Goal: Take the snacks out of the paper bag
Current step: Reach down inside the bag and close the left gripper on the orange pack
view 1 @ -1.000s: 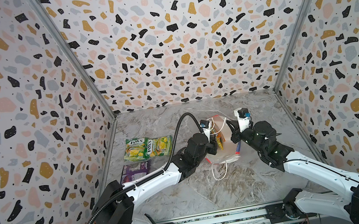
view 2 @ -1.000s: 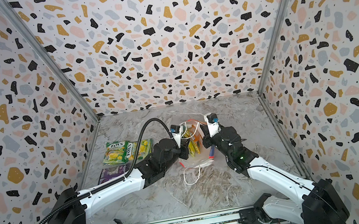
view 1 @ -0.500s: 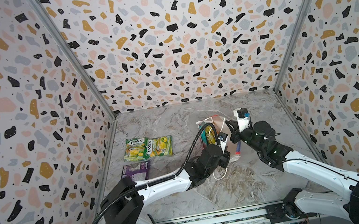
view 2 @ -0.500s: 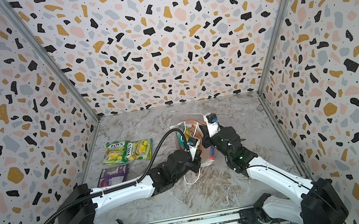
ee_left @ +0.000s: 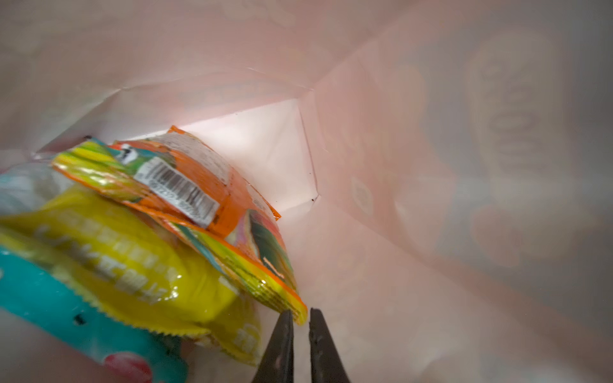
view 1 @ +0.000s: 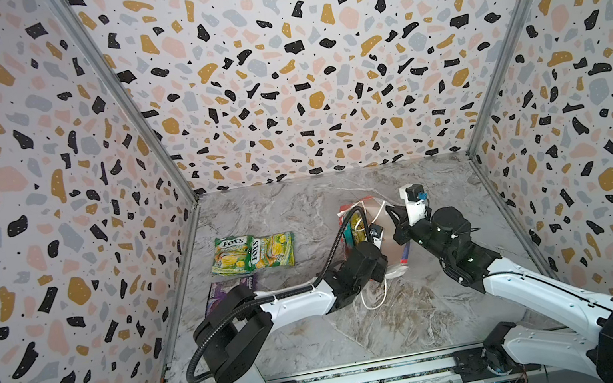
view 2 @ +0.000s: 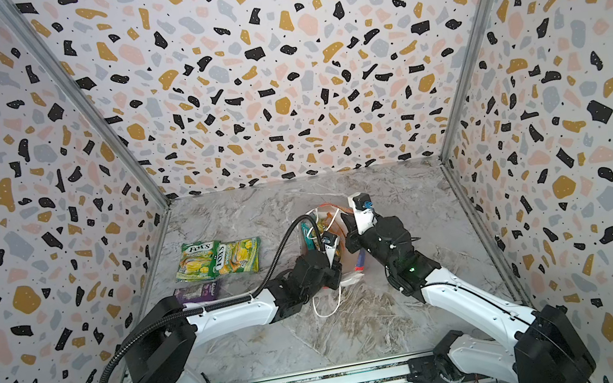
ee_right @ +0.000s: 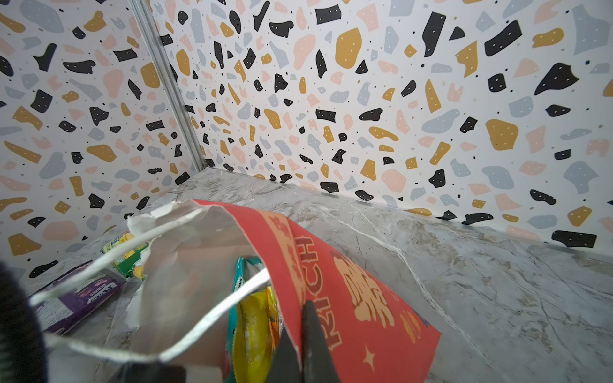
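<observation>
The red paper bag (view 1: 381,219) lies on its side, mouth toward the front, its pale lining (ee_left: 365,165) filling the left wrist view. My right gripper (ee_right: 297,315) is shut on its red upper wall (ee_right: 348,298), holding the mouth open. My left gripper (ee_left: 300,313) is inside the bag, jaws slightly open at the corner of the orange packet (ee_left: 205,185). Under it lie a yellow packet (ee_left: 132,265) and a teal one (ee_left: 66,315). Out on the table lie two green-yellow FOX'S packets (view 1: 232,255) (view 1: 273,252) and a purple packet (view 1: 228,288).
A white cord handle (view 1: 376,301) trails from the bag's mouth over the marble floor (view 1: 404,332). Terrazzo walls close the left, back and right sides. The left arm's black cable (view 1: 331,251) arcs beside the bag.
The left arm has pushed its gripper deeper into the mouth. The right arm has held still on the bag's wall.
</observation>
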`<state>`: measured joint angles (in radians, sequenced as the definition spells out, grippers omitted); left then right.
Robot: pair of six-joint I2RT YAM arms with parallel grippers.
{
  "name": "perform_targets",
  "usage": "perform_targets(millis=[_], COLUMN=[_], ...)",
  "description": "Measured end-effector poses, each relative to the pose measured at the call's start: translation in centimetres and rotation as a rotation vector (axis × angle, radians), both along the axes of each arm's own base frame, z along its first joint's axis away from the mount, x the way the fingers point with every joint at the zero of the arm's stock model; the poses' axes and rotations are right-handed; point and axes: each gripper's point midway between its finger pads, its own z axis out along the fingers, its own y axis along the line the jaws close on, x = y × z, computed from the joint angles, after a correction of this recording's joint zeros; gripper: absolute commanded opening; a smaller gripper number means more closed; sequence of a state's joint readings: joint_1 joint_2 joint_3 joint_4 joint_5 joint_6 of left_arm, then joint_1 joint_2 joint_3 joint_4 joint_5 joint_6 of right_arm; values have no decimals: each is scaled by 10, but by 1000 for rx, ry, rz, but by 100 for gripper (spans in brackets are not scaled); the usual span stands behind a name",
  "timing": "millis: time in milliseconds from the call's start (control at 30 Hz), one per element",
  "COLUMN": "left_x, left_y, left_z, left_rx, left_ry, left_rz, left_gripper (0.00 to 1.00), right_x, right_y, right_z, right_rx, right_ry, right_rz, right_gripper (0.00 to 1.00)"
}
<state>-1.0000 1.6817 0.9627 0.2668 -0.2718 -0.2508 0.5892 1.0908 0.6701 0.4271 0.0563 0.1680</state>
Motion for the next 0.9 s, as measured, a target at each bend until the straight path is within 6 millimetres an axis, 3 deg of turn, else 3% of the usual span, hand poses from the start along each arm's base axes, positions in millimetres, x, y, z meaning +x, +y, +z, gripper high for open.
perform_targets(millis=[200, 433, 733, 900], left_x=[18, 32, 37, 40], left_y=[4, -8, -5, -3], left_z=[16, 36, 1, 2], left_rx=[-37, -63, 17, 11], left_ry=[16, 34, 111, 126], left_rz=[51, 51, 84, 112], left_gripper=[32, 33, 36, 40], right_x=[0, 0, -1, -2], right_y=[0, 0, -1, -2], right_z=[-1, -1, 0, 0], right_rx=[-1, 2, 6, 6], right_ry=[3, 4, 2, 2], right_rz=[0, -1, -2, -1], right_gripper=[0, 0, 0, 0])
